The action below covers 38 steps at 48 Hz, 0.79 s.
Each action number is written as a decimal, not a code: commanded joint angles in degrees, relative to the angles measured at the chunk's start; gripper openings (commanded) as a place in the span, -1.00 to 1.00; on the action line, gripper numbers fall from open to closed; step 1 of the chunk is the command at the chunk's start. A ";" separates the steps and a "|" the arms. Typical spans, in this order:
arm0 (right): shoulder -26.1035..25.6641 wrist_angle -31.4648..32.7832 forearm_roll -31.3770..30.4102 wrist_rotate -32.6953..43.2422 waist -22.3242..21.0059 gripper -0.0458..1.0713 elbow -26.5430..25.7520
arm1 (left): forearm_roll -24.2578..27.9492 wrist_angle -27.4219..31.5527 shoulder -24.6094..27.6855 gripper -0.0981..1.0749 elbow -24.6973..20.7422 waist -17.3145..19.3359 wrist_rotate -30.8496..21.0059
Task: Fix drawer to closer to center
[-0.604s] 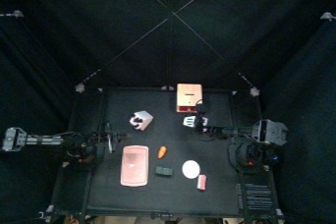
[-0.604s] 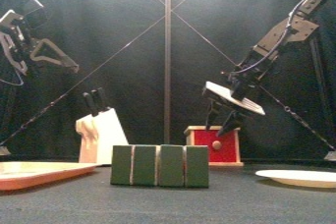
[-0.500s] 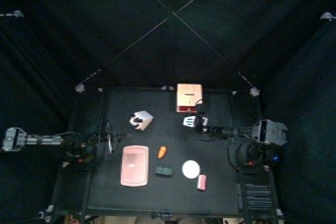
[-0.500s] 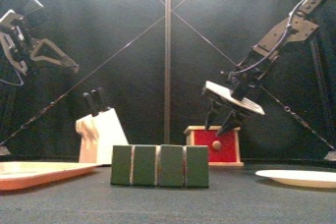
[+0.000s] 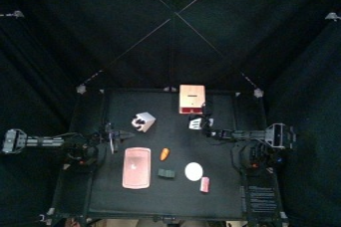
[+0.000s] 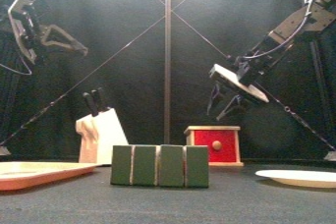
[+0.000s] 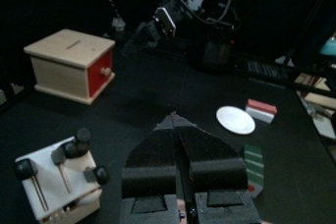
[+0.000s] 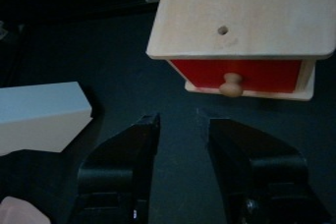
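A pink tray (image 5: 135,167), green block (image 5: 167,172) and white plate (image 5: 194,169) lie near the table's (image 5: 120,107) front.

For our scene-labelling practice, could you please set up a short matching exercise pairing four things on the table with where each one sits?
Things:
1. drawer
2. pink tray
3. white round plate
4. right hand

Places or states:
A. front left part of the table
B. open, hanging above the table just in front of the drawer
C. at the table's back edge, near the middle
D. front right of the middle, beside a small dark block

Pairs: 1-C, 2-A, 3-D, 4-B
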 commanded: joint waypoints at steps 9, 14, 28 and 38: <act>-11.34 0.18 -4.22 0.26 -5.27 0.29 5.10 | -2.37 -8.88 6.15 -0.35 -7.03 2.90 0.00; -13.36 0.09 -4.48 0.70 -8.53 0.14 7.03 | -5.19 -9.05 10.20 -0.28 -10.55 4.75 0.00; -11.43 -2.46 -5.98 0.53 -17.49 -0.02 8.35 | -10.90 -9.05 24.96 0.13 -21.62 7.65 0.00; -7.56 -3.25 -6.59 0.62 -21.53 -0.03 7.65 | -11.69 -9.49 37.97 0.15 -31.20 10.90 -0.09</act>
